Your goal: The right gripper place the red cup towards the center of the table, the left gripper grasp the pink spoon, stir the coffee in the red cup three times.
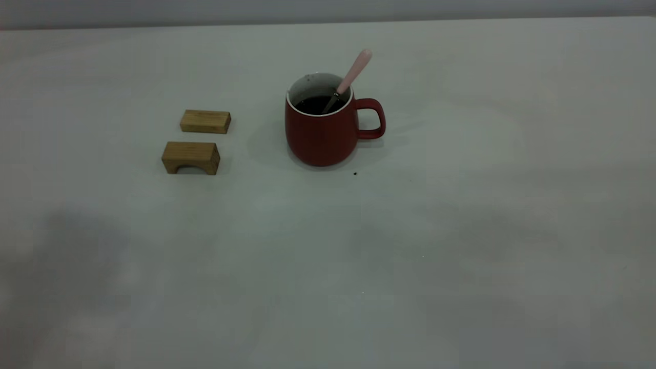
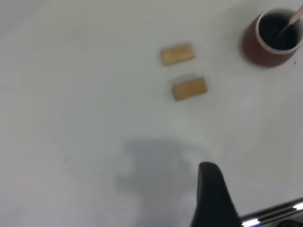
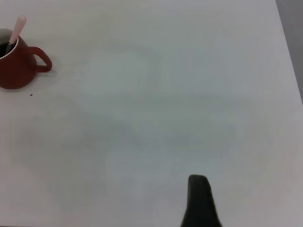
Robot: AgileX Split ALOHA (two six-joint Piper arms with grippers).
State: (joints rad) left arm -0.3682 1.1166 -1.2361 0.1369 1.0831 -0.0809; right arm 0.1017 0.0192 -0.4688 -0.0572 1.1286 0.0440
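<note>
Spoon (image 1: 353,75) in cup (image 1: 322,134), blocks (image 2: 183,71) absent from right wrist view

We see a pale grey worktop (image 1: 461,230) carrying a red cup (image 1: 320,133) near its middle — and, just beside each other off to the cup's side, two tan wooden blocks (image 1: 191,157).
</note>
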